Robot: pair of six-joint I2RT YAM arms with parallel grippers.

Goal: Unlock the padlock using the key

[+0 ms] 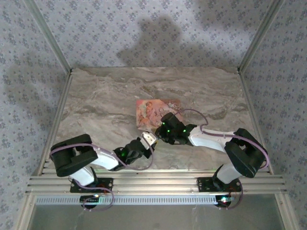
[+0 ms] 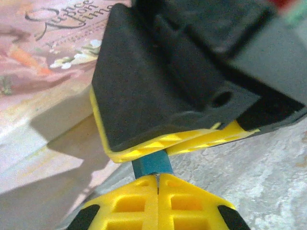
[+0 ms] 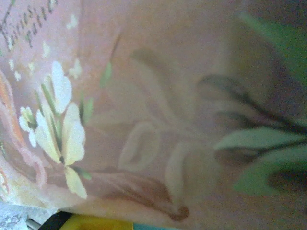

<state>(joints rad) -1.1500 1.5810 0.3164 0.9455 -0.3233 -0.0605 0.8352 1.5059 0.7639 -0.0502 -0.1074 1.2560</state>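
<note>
The tiny blue padlock (image 2: 152, 164) shows teal-blue between yellow pads: the left gripper (image 2: 157, 182) yellow with black corners, the right gripper (image 2: 165, 147) black, yellow-edged. The flat pink illustrated box (image 1: 156, 112) bears cream flowers, green leaves, dark script. The marble-patterned table (image 1: 105, 96) is grey-beige, veined. Walls (image 1: 144, 28) carry pale lavender floral print.

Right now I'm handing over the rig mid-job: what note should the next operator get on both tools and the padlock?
Left tool: shut, tips against the near end of the padlock. A pale sliver at its seam may be the key; too small to tell.
Right tool: appears closed on the blue padlock, at the near edge of the pink book.
Done: padlock gripped, tools tip to tip.
Left: seat and turn the key, then check that the lock opens. No open shackle is visible.
</note>
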